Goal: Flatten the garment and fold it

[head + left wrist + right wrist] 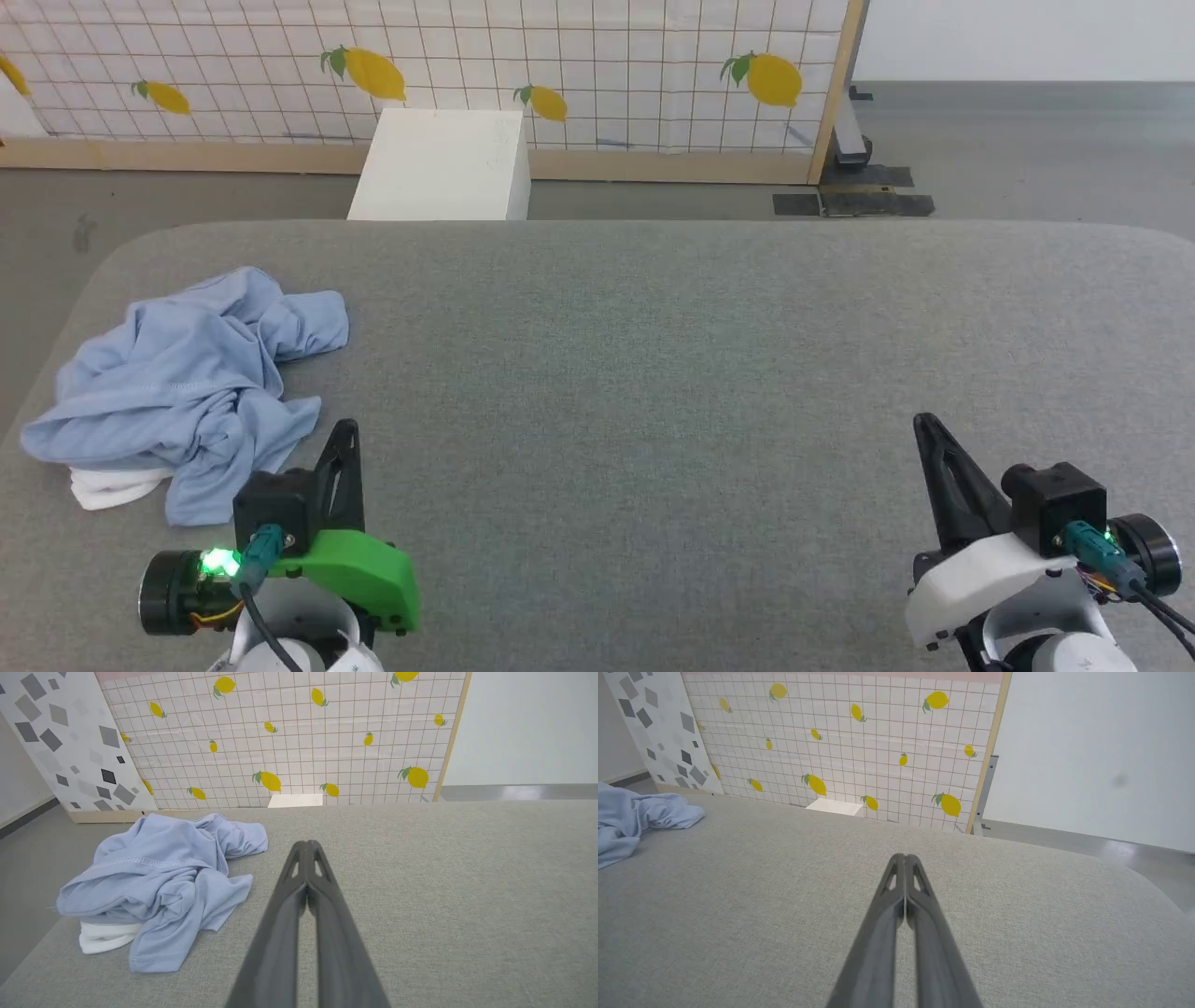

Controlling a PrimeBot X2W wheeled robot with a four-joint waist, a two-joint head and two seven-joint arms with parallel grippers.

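While the left jaws and the right jaws sit clenched on nothing, the crumpled light blue T-shirt point(177, 383) lies at the left edge of the grey fabric tabletop point(653, 373), its sleeves lost in folds, white fabric point(112, 487) half-buried underneath.

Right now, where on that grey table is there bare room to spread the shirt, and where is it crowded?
The grey fabric tabletop is bare from the crumpled light blue T-shirt across to its right edge, including the stretch between the left end effector and the right end effector. Crowded: the left end, where that shirt lies heaped.
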